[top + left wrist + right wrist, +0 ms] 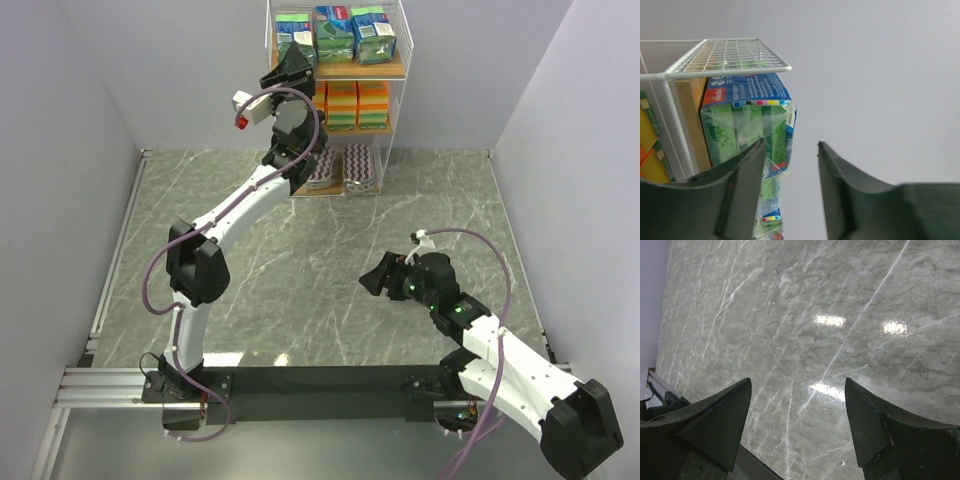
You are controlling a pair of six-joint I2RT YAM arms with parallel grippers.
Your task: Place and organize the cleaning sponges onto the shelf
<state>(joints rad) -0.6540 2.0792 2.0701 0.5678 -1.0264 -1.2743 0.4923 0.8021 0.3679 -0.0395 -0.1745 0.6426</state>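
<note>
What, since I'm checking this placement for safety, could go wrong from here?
The left pincer stands open with one finger close beside the blue-green pack on the top tier of the shelf; withdrawing carelessly might drag it off.
The left arm crowds the shelf's left front, so a sideways swing might bump the orange sponges.

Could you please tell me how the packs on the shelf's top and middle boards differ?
The top-board packs are blue-green printed wrappers; the middle-board blocks are orange with yellow and green layers. The left gripper is open beside the top-board packs, above the middle-board blocks. Both sit on the shelf.
</note>
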